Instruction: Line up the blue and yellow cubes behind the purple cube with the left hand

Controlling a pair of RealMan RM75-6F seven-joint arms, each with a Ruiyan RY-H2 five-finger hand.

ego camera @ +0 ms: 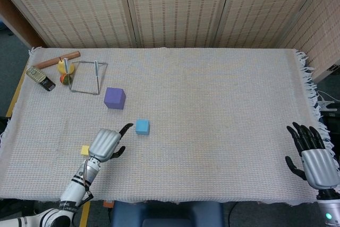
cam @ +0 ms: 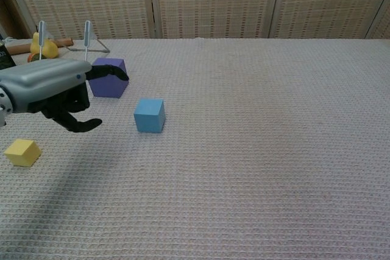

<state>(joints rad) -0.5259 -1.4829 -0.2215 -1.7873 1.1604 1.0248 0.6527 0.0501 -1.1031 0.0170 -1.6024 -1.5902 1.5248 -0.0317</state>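
Note:
The purple cube (ego camera: 115, 98) (cam: 110, 81) sits on the cloth at the left. The blue cube (ego camera: 142, 127) (cam: 149, 115) lies a little nearer and to its right. The small yellow cube (ego camera: 85, 150) (cam: 22, 152) rests near the front left. My left hand (ego camera: 108, 143) (cam: 56, 92) hovers above the cloth between the yellow and blue cubes, fingers loosely curled and apart, holding nothing, its fingertips short of the blue cube. My right hand (ego camera: 313, 155) rests open at the table's front right edge, seen only in the head view.
A wire stand (ego camera: 87, 76) (cam: 67, 50), a yellow and red toy (ego camera: 65, 69), a wooden stick (ego camera: 57, 59) and a dark remote-like object (ego camera: 40, 77) sit at the back left. A woven screen stands behind the table. The cloth's fringe (ego camera: 312, 94) hangs at the right edge.

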